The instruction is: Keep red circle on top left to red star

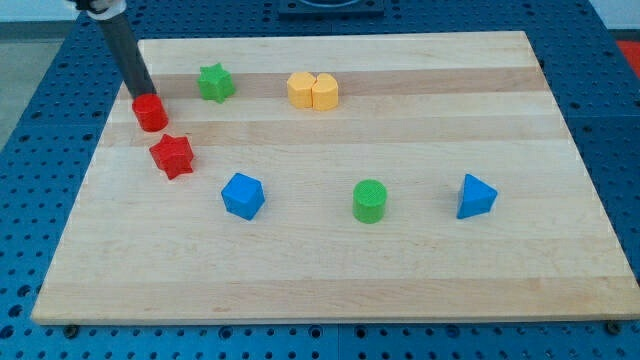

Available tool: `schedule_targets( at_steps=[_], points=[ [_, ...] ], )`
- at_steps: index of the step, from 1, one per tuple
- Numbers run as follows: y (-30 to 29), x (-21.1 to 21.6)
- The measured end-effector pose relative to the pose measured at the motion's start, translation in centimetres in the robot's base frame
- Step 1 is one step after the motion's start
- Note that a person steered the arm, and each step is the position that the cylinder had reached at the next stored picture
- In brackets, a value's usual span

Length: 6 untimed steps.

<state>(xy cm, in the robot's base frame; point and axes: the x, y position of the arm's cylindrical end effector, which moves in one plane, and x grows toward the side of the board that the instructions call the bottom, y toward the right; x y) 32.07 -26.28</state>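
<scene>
The red circle [151, 113] is a short red cylinder near the board's left edge. The red star [172, 155] lies just below and to the right of it, a small gap between them. My tip [142, 94] rests on the board at the red circle's upper left edge, touching or nearly touching it. The dark rod rises from there to the view's top left.
A green star [215, 83] lies to the right of the red circle. A yellow heart [312, 91] lies at top centre. A blue cube [242, 195], a green cylinder [369, 201] and a blue triangular block [475, 197] line the lower half of the wooden board [340, 280].
</scene>
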Motion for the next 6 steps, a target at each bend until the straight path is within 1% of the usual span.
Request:
schedule_targets(
  at_steps=[1, 2, 3, 4, 5, 6],
  points=[
    [1.0, 0.6],
    [3.6, 1.7],
    [5.4, 4.0],
    [5.4, 6.9],
    [3.9, 6.5],
    [-1.1, 6.4]
  ],
)
